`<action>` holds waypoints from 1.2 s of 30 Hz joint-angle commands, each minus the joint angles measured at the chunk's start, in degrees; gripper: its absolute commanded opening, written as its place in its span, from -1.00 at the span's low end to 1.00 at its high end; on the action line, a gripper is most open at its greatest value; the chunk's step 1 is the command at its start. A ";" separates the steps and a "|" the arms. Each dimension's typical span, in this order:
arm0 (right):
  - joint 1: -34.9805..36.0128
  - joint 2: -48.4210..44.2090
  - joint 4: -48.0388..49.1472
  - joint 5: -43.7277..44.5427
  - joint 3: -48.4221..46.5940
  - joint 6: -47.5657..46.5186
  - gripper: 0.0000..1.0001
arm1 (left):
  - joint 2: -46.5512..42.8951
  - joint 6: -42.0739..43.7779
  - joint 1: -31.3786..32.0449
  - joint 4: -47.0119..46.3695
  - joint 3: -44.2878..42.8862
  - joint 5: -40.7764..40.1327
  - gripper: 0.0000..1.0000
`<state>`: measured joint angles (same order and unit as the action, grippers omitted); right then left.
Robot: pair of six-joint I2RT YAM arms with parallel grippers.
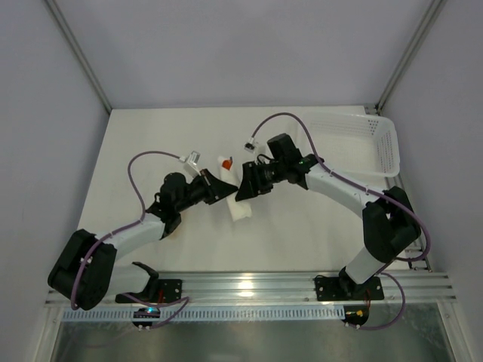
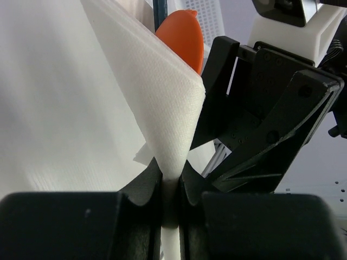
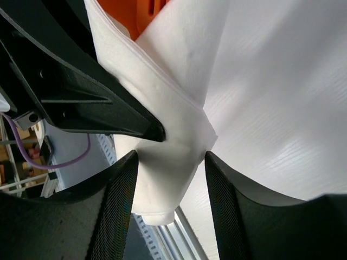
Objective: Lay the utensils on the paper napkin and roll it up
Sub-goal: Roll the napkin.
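Observation:
The paper napkin (image 1: 240, 210) is wrapped into a white roll around the utensils and held up between both grippers at the table's middle. The orange spoon's bowl (image 1: 226, 163) sticks out of the roll's far end; it also shows in the left wrist view (image 2: 182, 38), next to a dark stick (image 2: 157, 13). My left gripper (image 2: 171, 169) is shut on the napkin's (image 2: 157, 92) lower folded part. My right gripper (image 3: 171, 157) is open, its jaws straddling the napkin roll (image 3: 162, 173) from the other side, just below the left gripper's finger (image 3: 92, 103).
A white perforated basket (image 1: 355, 143) stands at the back right. A small white clip-like piece (image 1: 192, 158) is fixed to the left arm, at the end of its purple cable. The metal rail (image 1: 249, 285) runs along the table's near edge.

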<state>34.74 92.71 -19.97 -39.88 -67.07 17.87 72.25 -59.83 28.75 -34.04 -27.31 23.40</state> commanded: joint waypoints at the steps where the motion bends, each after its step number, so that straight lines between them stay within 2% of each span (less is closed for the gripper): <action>1: -0.81 -2.70 0.80 -4.32 1.41 -0.56 0.13 | -1.32 -0.55 -0.19 -5.51 -1.25 -0.20 -1.00; 12: -1.61 -2.09 12.66 -15.92 3.52 4.98 0.10 | -0.36 -2.04 -0.19 -8.58 -0.73 1.65 -1.00; 15: -1.96 -1.74 18.02 -19.00 4.93 8.31 0.05 | 0.00 -2.57 -0.19 -9.81 -0.64 2.09 -1.00; 17: -2.05 -1.48 19.52 -20.59 5.19 9.02 -0.03 | -0.09 -2.66 -0.19 -10.17 -0.46 2.09 -1.00; 24: -2.40 -1.83 22.86 -23.23 7.30 9.64 -0.14 | -0.53 -2.83 -0.10 -10.43 -0.38 2.44 -1.00; 31: -3.63 -0.95 35.77 -25.42 10.20 17.72 -0.14 | -0.44 -3.36 -0.19 -11.31 -0.46 3.93 -1.00; 36: -4.60 -0.07 37.46 -26.39 9.50 19.40 -0.04 | -0.53 -3.62 -0.19 -11.75 -0.38 4.55 -1.00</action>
<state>30.37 92.51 10.31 -63.35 -56.51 34.74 72.27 -63.09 28.47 -42.17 -27.31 26.33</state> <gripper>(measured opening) 0.477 0.111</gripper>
